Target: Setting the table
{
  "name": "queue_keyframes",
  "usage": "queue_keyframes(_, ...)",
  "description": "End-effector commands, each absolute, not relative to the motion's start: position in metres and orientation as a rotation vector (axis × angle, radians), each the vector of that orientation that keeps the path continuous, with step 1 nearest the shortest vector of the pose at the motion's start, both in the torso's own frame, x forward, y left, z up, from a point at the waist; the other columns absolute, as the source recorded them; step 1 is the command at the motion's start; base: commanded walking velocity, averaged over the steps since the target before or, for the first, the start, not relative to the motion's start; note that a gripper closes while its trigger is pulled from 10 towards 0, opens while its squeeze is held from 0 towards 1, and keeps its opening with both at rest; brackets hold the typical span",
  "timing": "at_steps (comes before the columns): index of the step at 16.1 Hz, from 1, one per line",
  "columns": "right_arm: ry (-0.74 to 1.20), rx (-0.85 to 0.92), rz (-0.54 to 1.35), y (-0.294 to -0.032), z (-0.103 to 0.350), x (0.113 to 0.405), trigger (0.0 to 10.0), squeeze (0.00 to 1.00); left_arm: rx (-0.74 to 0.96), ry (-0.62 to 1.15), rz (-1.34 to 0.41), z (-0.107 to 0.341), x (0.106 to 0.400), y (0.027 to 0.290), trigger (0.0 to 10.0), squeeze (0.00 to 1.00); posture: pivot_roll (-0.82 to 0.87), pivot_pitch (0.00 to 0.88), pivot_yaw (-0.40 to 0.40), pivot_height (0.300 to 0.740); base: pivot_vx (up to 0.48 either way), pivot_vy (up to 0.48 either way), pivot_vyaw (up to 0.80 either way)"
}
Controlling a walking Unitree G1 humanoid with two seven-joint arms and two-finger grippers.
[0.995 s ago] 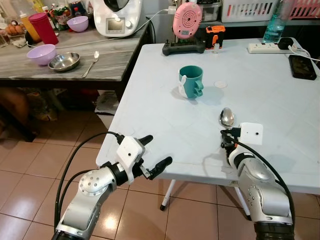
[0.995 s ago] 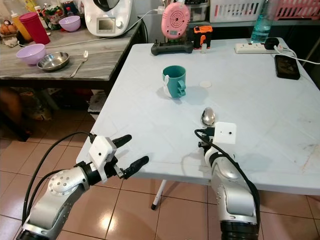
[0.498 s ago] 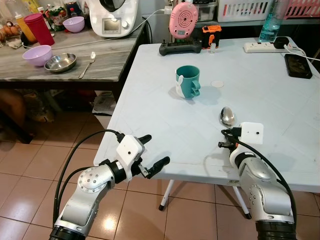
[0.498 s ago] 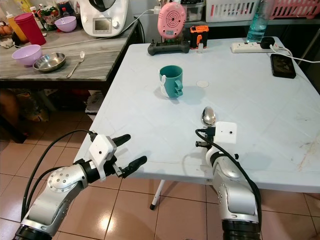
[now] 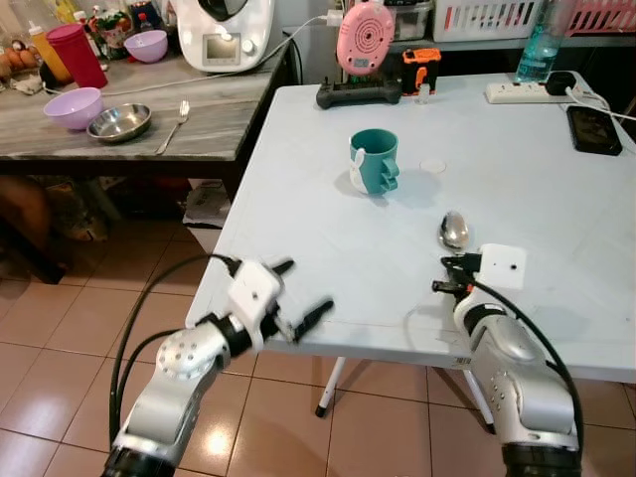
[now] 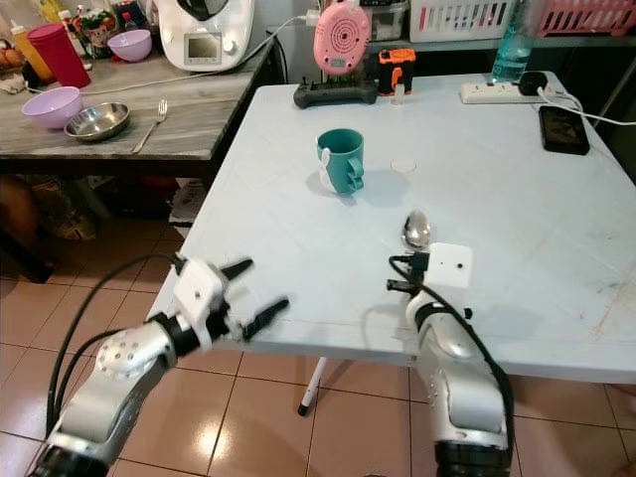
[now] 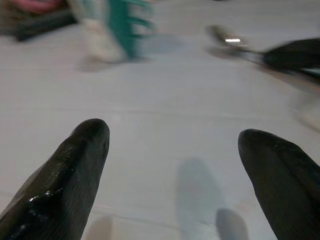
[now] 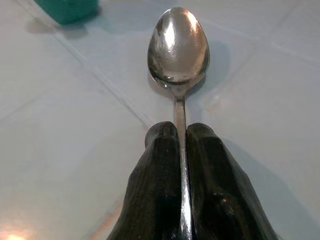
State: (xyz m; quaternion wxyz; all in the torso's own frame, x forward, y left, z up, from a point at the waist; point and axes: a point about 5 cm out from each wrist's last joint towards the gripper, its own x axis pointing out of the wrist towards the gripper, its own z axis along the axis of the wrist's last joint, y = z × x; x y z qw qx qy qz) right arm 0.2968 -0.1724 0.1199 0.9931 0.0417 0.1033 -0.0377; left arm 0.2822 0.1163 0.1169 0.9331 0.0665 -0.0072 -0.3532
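The white tabletop [image 5: 556, 199] is filling most of the head views, with a grey wooden tabletop [image 5: 89, 134] standing beside it at about 10 o'clock. On the grey one a white kitchen machine [image 5: 221, 30] is sitting at the back, with a red tumbler [image 5: 76, 55], two purple bowls [image 5: 78, 106], a steel bowl [image 5: 119, 122] and a fork [image 5: 175, 123] lying near its front edge. Along the far edge of the white tabletop, at 12 o'clock, a pink round device [image 5: 364, 38] is standing behind a black controller [image 5: 360, 93], with an orange-and-black tool [image 5: 421, 70] just beside them, a white power strip [image 5: 522, 91] toward 1 o'clock and a black phone [image 5: 596, 130] near the edge at 2 o'clock.

A teal mug [image 5: 375, 161] is standing upright near the middle, with a small white disc [image 5: 432, 166] close by at its 3 o'clock.

The left gripper [image 5: 301, 292] is hovering at the near edge of the white tabletop, around 7 o'clock, its fingers [image 7: 75, 175] spreading wide apart with nothing between them.

The right gripper [image 5: 449, 276] is resting low over the white tabletop at about 5 o'clock, its fingers [image 8: 160, 195] pressing tight together on the handle of the spoon [image 8: 178, 47]. The spoon is lying on the surface, bowl facing up and pointing toward 12 o'clock, well apart from the mug.
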Motion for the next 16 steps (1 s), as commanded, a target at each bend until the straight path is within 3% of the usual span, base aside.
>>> queue_keyframes(1,0.101,0.084,-0.066,-0.168,0.141,0.299,0.0,0.00,0.153,-0.023,-0.608,0.119,0.290,0.131,10.0,0.00,-0.24,0.092,0.116,0.740,0.000,0.000,0.00)
queue_keyframes(2,0.079,0.085,-0.070,-0.168,0.145,0.299,0.0,0.00,0.147,-0.021,-0.580,0.119,0.292,0.133,10.0,0.00,-0.24,0.092,0.116,0.740,0.000,0.000,0.00)
queue_keyframes(3,-0.012,0.066,-0.076,-0.169,0.163,0.299,8.7,0.00,0.126,-0.037,-0.479,0.123,0.300,0.141,10.0,0.00,-0.25,0.091,0.118,0.740,0.000,0.000,0.00)
queue_keyframes(4,-0.065,0.048,-0.080,-0.169,0.173,0.299,10.0,0.00,0.099,-0.046,-0.428,0.126,0.305,0.146,10.0,0.00,-0.25,0.091,0.118,0.740,0.000,0.000,0.00)
queue_keyframes(9,-0.117,0.026,-0.076,-0.167,0.183,0.297,10.0,0.00,-0.002,-0.081,-0.395,0.136,0.313,0.148,10.0,0.00,-0.25,0.086,0.113,0.740,0.000,0.049,-0.09)
queue_keyframes(13,-0.116,0.023,-0.075,-0.167,0.182,0.296,10.0,0.00,-0.024,-0.067,-0.402,0.131,0.309,0.146,10.0,0.00,-0.25,0.083,0.111,0.740,0.000,0.377,-0.75)
queue_keyframes(16,-0.118,0.019,-0.074,-0.167,0.181,0.297,10.0,0.00,-0.024,-0.069,-0.405,0.131,0.310,0.146,10.0,0.00,-0.25,0.079,0.113,0.740,0.000,0.441,0.00)
